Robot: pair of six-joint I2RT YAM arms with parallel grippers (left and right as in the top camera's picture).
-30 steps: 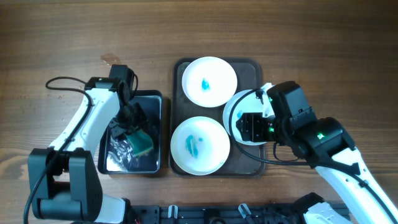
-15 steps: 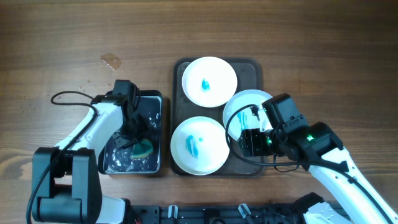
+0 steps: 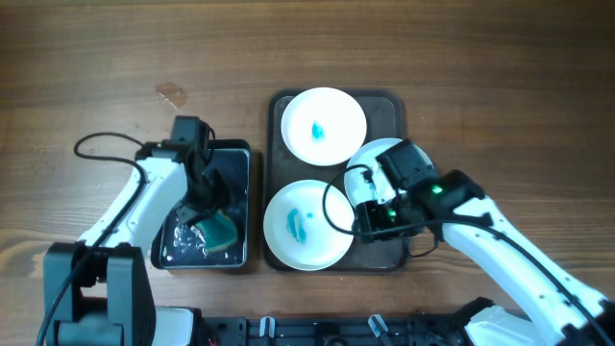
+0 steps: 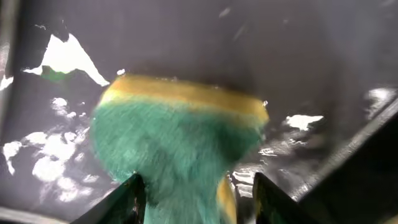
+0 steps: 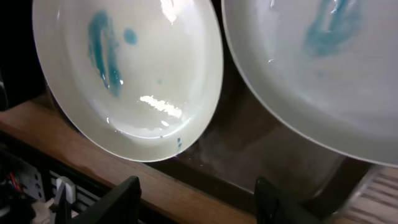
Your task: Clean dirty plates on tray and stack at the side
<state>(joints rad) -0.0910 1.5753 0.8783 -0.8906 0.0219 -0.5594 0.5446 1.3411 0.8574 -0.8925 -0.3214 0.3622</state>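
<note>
overhead: three plates (image 3: 323, 127) sit on the tray (image 3: 392, 104), one partly under the right arm (image 3: 500, 252). left wrist: the left gripper (image 4: 196, 196) clamps a teal sponge (image 4: 177, 137) in the black container (image 4: 323, 56). right wrist: the right gripper (image 5: 200, 199), fingers apart, hangs over the tray.

Quick headcount of the table, nothing fancy

Three white plates: far one (image 3: 324, 126), near one (image 3: 308, 224), one at the right rim (image 3: 370, 159). They sit on one brown tray (image 3: 394, 101). One black container (image 3: 240, 149) sits toward the left edge, with one teal sponge (image 3: 220, 229). Two robot arms: left arm (image 3: 144, 197), right arm (image 3: 500, 245).
</note>
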